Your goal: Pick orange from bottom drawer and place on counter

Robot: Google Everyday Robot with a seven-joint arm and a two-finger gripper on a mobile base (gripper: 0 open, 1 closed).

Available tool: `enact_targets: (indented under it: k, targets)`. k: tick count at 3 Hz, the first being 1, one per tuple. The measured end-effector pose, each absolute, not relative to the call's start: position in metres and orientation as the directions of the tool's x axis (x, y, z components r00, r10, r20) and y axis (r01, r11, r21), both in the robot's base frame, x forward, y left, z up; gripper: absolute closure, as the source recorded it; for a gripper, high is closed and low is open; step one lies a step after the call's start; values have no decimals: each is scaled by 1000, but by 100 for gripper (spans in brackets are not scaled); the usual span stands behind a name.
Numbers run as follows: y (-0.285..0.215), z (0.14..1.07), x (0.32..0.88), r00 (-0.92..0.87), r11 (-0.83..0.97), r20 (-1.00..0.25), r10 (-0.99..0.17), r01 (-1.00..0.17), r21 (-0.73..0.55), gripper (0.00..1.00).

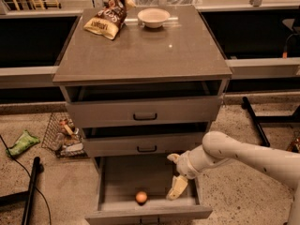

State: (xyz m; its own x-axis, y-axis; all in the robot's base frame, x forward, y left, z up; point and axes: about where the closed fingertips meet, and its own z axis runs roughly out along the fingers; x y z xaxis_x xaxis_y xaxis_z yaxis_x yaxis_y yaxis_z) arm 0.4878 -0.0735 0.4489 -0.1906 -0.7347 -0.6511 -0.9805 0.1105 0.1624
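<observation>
The orange (141, 197) lies on the grey floor of the bottom drawer (112, 177), near its front panel. The drawer is pulled out. My gripper (175, 174) is inside the drawer at its right side, to the right of the orange and apart from it. Its pale fingers stand spread, one upper and one lower (178, 188), with nothing between them. My white arm reaches in from the right. The counter (140, 50) is the glossy grey-brown top of the cabinet above.
A chip bag (105, 20) and a white bowl (153, 17) sit at the back of the counter. The two upper drawers stand slightly ajar. A wire basket (63, 135), a green packet (22, 142) and a dark pole (30, 191) are on the floor at left.
</observation>
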Motion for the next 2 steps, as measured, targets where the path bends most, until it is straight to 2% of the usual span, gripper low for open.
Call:
enact_targets:
  k: [2]
  targets:
    - [-43,358,511,-231,105,-657,-718,-969,225,0]
